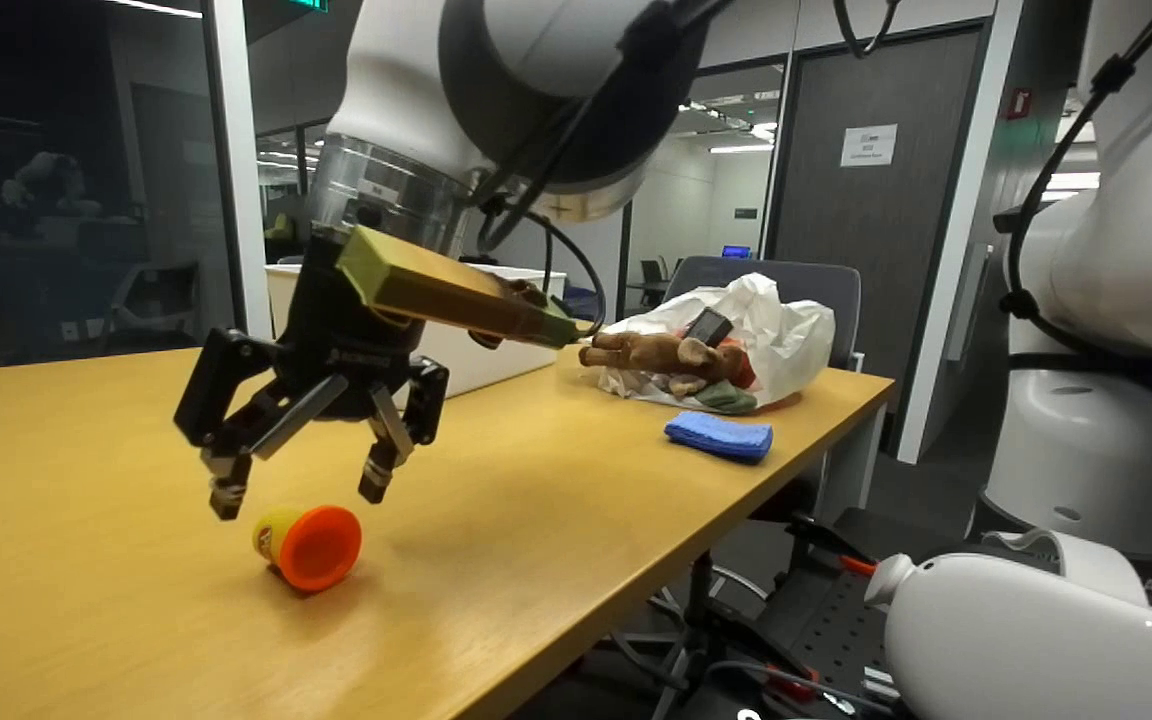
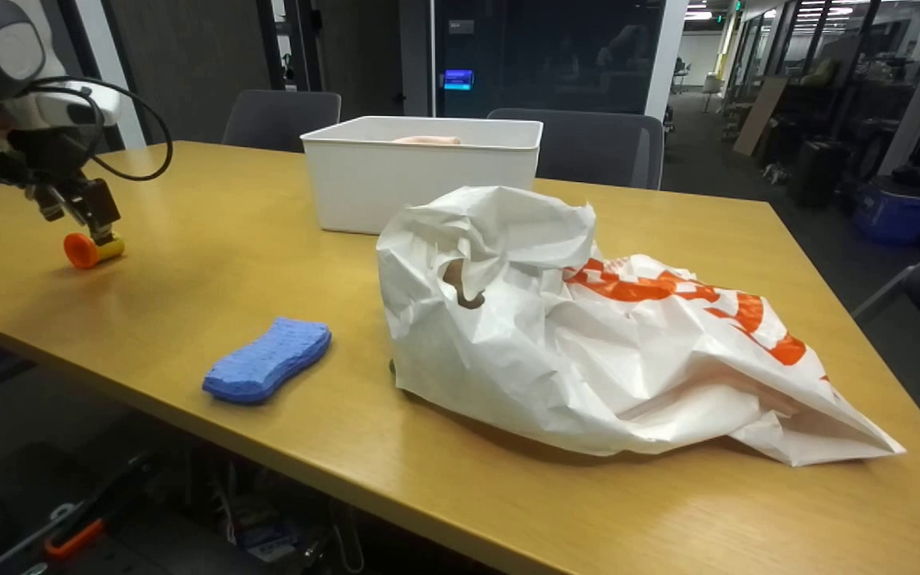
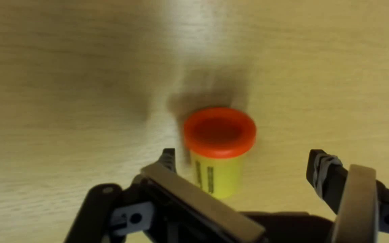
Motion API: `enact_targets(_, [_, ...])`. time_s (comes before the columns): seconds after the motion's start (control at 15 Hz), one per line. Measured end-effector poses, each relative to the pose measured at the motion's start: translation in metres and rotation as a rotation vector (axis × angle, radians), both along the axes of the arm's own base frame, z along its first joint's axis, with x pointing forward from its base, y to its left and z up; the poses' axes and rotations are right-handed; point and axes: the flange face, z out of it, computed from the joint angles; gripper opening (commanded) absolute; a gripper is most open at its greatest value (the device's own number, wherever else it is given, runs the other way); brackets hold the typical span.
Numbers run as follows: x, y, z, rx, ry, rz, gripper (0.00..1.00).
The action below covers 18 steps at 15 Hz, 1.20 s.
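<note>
In an exterior view, dark glass (image 1: 66,240) stands left; grey door (image 1: 876,230) far right; chair (image 1: 821,283) beyond the wooden table (image 1: 496,480).

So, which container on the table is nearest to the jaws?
The yellow Play-Doh tub with an orange lid, lying by the open jaws; the white bin and plastic bag are farther away.

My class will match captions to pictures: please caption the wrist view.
Open gripper above a yellow tub lying on its side on the table, orange lid showing.
</note>
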Motion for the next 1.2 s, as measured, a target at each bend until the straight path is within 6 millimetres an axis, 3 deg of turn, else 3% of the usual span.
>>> enact_targets(0.07, [-0.005,0.007,-0.004,0.006,0.031,0.045,0.83])
enact_targets(0.27, [-0.011,0.012,-0.013,-0.025,0.128,0.195,0.58])
enact_targets(0.33, [-0.011,0.009,-0.016,-0.050,0.155,0.245,0.88])
enact_targets(0.53, [-0.009,-0.002,-0.019,-0.146,0.217,0.385,0.98])
enact_targets(0.87, [-0.007,-0.007,-0.012,-0.214,0.272,0.562,1.00])
enact_targets(1.2, [0.004,-0.001,0.000,-0.197,0.229,0.602,1.00])
